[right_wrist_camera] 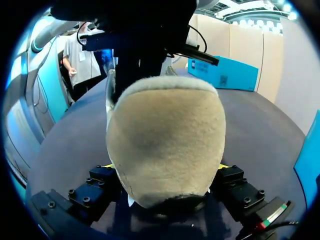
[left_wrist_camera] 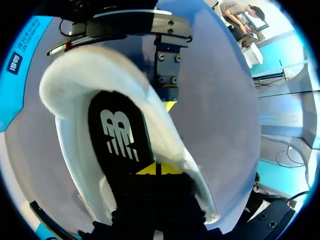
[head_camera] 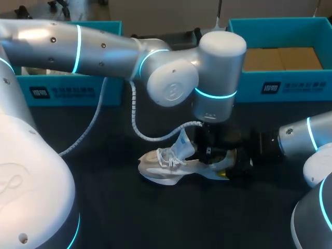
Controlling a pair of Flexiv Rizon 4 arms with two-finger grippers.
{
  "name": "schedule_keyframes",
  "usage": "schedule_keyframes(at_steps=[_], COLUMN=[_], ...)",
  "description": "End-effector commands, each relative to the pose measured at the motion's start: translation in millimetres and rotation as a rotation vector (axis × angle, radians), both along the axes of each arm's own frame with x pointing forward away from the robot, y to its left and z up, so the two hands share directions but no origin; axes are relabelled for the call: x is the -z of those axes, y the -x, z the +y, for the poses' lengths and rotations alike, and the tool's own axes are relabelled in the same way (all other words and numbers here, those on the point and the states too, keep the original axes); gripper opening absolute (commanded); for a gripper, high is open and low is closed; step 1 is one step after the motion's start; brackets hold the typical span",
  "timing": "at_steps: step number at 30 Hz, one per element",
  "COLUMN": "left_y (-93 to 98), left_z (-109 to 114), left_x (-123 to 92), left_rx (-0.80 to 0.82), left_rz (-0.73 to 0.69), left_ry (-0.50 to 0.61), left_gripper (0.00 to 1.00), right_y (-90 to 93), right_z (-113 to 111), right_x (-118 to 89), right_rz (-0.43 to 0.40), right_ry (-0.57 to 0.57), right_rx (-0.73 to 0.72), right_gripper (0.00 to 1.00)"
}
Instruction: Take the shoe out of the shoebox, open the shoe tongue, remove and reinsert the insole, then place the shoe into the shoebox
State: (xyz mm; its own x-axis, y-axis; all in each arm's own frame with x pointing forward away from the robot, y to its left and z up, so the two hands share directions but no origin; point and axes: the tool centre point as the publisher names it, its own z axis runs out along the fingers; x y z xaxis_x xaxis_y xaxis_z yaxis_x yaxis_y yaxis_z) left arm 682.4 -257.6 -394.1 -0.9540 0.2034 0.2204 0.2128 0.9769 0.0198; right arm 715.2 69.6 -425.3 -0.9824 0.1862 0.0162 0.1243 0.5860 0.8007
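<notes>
The desk (head_camera: pixel 129 218) has a dark, matte top, almost black, and it looks purple-grey in the wrist views. At its far edge stand two teal boxes. The teal shoebox (head_camera: pixel 290 85) on my right side is open and shows a brown cardboard floor. The other teal box (head_camera: pixel 67 91) on my left side is partly hidden behind my left arm.

The shoe (head_camera: pixel 168 167) is out of the shoebox. It is white and cream and sits on the desk near the middle, well apart from both boxes, with the toe toward my left and the heel toward my right. Its tongue (head_camera: pixel 182 142) is lifted up above the laces (head_camera: pixel 168 155).

The left gripper (left_wrist_camera: pixel 156 169) comes down from above into the opening of the shoe. Its jaws are narrow, with only a thin dark line between the yellow tips, and they rest on the black insole (left_wrist_camera: pixel 117 132), which lies inside the shoe. I cannot tell if they pinch the insole. A white coiled cable (head_camera: pixel 137 124) hangs from this arm over the desk.

The right gripper (right_wrist_camera: pixel 165 167) is low over the desk at the heel. Its jaws hold the beige heel of the shoe from both sides.
</notes>
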Motion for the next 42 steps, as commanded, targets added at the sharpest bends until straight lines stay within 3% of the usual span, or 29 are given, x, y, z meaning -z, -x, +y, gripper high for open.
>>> schedule_keyframes(at_steps=[1, 5, 9, 14, 22, 25, 27, 32, 42], left_y=[1.7, 1.2, -1.1, -7.2, -13.3, -15.8, -17.4, -23.5, -32.7], left_z=[3.3, 4.2, 1.8, -1.9, -1.5, -2.0, -2.4, -4.6, 9.5], left_x=[-0.7, -3.8, 0.5, 15.7, 33.1, 39.3, 41.6, 44.3, 13.6], left_rx=[0.000, 0.010, 0.017, 0.030, 0.052, 0.049, 0.048, 0.039, -0.014], left_rz=[-0.024, -0.049, -0.075, -0.126, -0.147, -0.158, -0.165, -0.184, -0.201], left_ry=[0.011, 0.026, 0.018, 0.009, 0.019, 0.017, 0.017, 0.004, 0.010], left_gripper=[0.25, 0.33, 0.28, 0.29, 0.42, 0.35, 0.00, 0.00, 0.00], right_y=[-0.7, -0.7, -0.7, -0.7, -0.7, -0.7, -0.7, -0.7, -0.7], right_z=[0.7, 0.7, 0.7, 0.7, 0.7, 0.7, 0.7, 0.7, 0.7], right_x=[1.3, 1.3, 1.3, 1.3, 1.3, 1.3, 1.3, 1.3, 1.3], right_rz=[0.001, 0.001, 0.001, 0.001, 0.001, 0.001, 0.001, 0.001, 0.001], right_ry=[0.004, 0.004, 0.004, 0.004, 0.004, 0.004, 0.004, 0.004, 0.004], right_rx=[0.002, 0.002, 0.002, 0.002, 0.002, 0.002, 0.002, 0.002, 0.002], right_gripper=[0.00, 0.00, 0.00, 0.00, 0.00, 0.00, 0.00, 0.00, 0.00])
